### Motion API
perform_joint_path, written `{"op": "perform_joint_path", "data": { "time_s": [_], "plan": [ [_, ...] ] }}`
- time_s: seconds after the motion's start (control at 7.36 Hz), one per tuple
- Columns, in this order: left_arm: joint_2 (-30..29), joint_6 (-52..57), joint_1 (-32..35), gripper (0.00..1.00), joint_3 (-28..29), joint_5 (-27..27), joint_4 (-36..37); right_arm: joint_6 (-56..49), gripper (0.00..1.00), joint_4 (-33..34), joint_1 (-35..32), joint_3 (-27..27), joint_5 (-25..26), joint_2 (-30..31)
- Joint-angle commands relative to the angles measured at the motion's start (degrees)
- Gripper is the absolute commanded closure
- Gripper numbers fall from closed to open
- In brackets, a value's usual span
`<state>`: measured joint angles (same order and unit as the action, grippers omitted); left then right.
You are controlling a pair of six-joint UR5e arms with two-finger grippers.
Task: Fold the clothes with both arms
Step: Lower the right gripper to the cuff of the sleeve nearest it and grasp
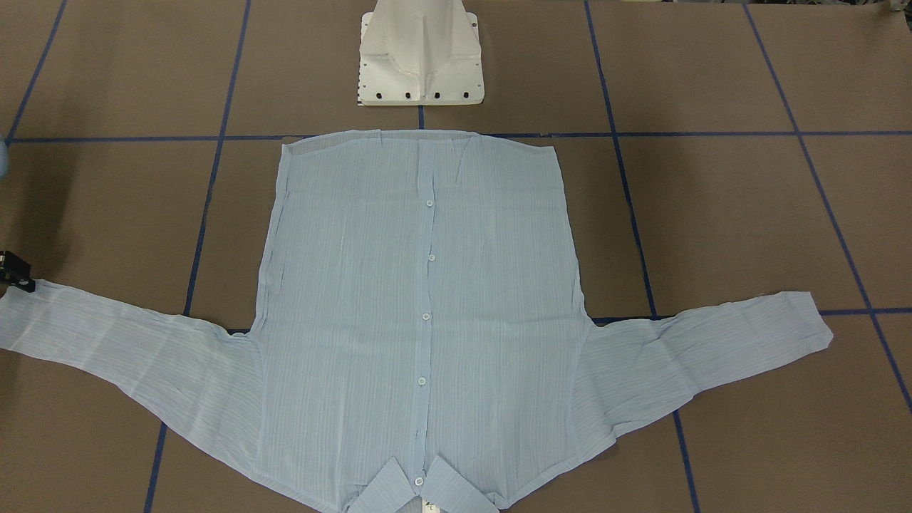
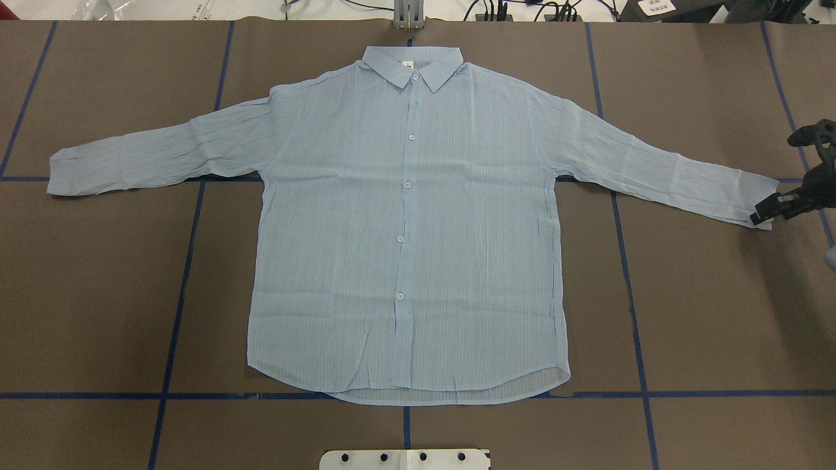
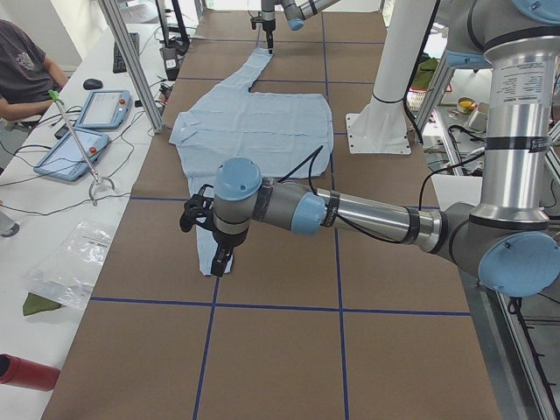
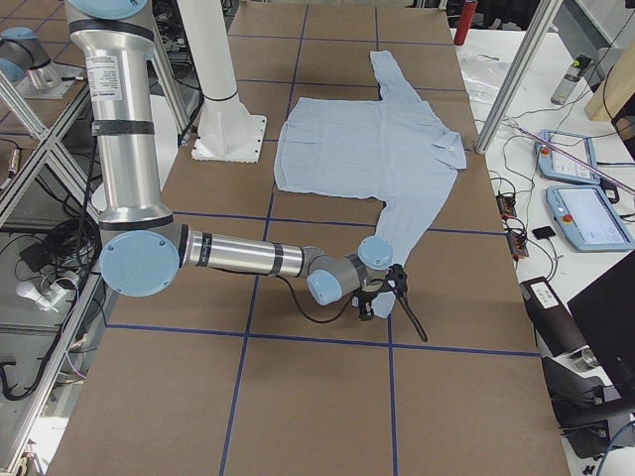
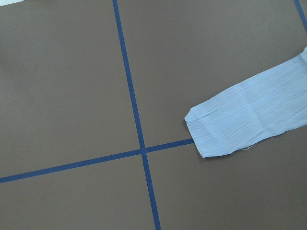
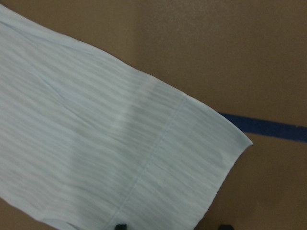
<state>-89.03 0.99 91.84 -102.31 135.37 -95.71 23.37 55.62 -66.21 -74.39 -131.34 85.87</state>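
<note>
The pale blue striped shirt (image 2: 405, 222) lies flat and buttoned, front up, collar (image 2: 411, 65) at the far edge, both sleeves spread out sideways. My right gripper (image 2: 771, 210) is low at the right sleeve's cuff (image 2: 751, 199). In the right wrist view its two fingertips (image 6: 120, 226) stand apart, open, at the cuff's edge (image 6: 192, 158). My left gripper (image 3: 219, 261) hangs above the table near the left cuff (image 5: 225, 129); I cannot tell whether it is open. It is out of the overhead view.
The white pedestal base (image 1: 420, 57) stands by the shirt's hem. Blue tape lines (image 2: 189, 261) cross the brown table. A side table with tablets (image 3: 96, 109), a seated person (image 3: 22, 66) and an aluminium post (image 3: 131, 61) lie past the collar side.
</note>
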Motion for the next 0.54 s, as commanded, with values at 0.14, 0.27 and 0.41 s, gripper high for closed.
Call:
{"op": "perform_joint_path", "data": {
  "time_s": [0.14,0.27,0.41],
  "plan": [
    [0.00,-0.29,0.00,0.00,0.00,-0.02,0.00,-0.08,0.56,1.14,-0.06,-0.05,-0.06,-0.62],
    [-0.09,-0.37,0.00,0.00,0.00,-0.02,0.00,-0.08,0.69,1.42,-0.06,-0.14,-0.14,-0.71],
    [-0.09,-0.37,0.00,0.00,0.09,-0.02,0.00,-0.08,0.72,1.59,-0.32,-0.58,-0.41,-0.71]
  ]
}}
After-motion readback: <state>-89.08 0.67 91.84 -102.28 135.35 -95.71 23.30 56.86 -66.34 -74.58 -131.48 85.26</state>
